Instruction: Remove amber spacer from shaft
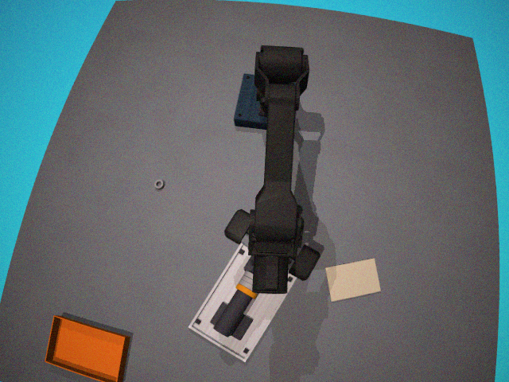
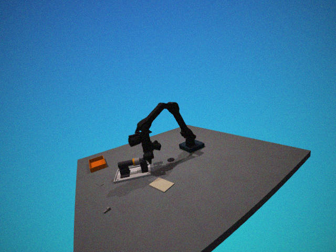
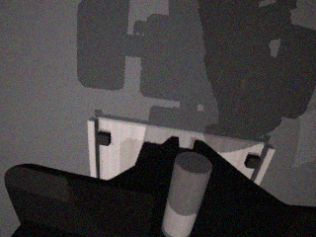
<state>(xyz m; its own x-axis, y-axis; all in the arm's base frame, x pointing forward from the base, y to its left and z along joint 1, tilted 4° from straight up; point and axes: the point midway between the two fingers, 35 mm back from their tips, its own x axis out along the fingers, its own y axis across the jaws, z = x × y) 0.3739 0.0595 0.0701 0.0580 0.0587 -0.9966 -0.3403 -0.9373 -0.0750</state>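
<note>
The big dark housing block (image 1: 233,314) (image 2: 124,168) stands on the white base plate (image 1: 265,308) (image 3: 111,148). The amber spacer (image 1: 246,290) (image 2: 133,161) is on the shaft line beside the block, with pale spacers (image 1: 247,278) (image 2: 137,161) on its other side. A smaller dark support (image 2: 144,166) stands toward the arm. The pale grey shaft end (image 3: 190,183) sticks out between the fingers. My gripper (image 3: 185,145) (image 2: 148,160) is shut on the shaft, a finger on each side. In the top view the arm hides the fingertips and shaft end.
An orange open bin (image 1: 90,347) (image 2: 97,163) stands beyond the plate. A flat tan slab (image 1: 353,279) (image 2: 161,185) lies to its other side. A small grey ring (image 1: 159,184) lies farther off. A small grey piece (image 2: 107,209) lies in the exterior view's foreground.
</note>
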